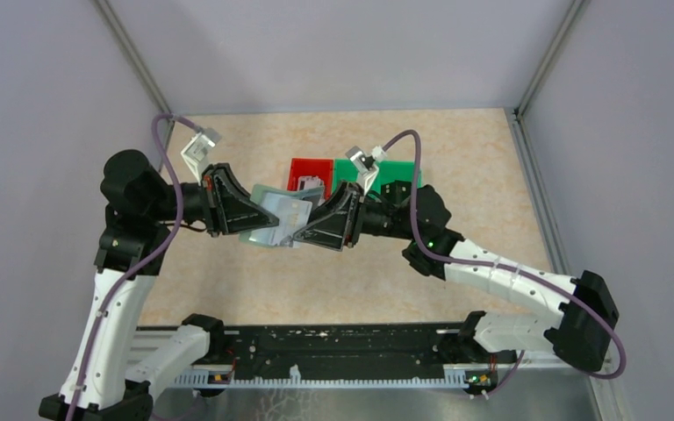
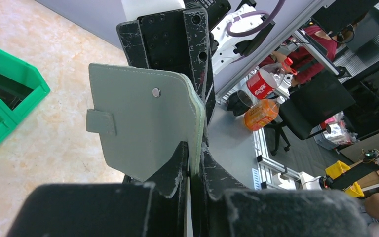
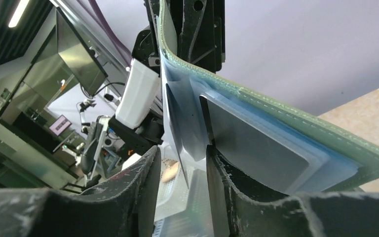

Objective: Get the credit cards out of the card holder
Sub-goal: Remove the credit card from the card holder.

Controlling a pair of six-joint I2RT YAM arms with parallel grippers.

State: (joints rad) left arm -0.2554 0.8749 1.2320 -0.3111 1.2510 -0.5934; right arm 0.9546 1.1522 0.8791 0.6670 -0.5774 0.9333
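Observation:
The card holder [image 2: 143,123], a pale grey-green wallet with a small tab and a snap, hangs in the air between both arms, above the table. My left gripper [image 2: 196,165] is shut on the holder's edge. In the top view the card holder [image 1: 272,221] sits between the left gripper [image 1: 257,213] and the right gripper [image 1: 305,230]. Inside it, the credit cards stick out of the pockets: a silvery one [image 3: 177,116] edge-on and a dark grey one [image 3: 256,148]. My right gripper [image 3: 182,165] stands open, its jaws on either side of the silvery card's edge without clamping it.
A red bin [image 1: 309,171] and a green bin [image 1: 397,174] stand on the table behind the grippers; the green bin [image 2: 7,94] also shows in the left wrist view. Grey walls enclose the table on three sides.

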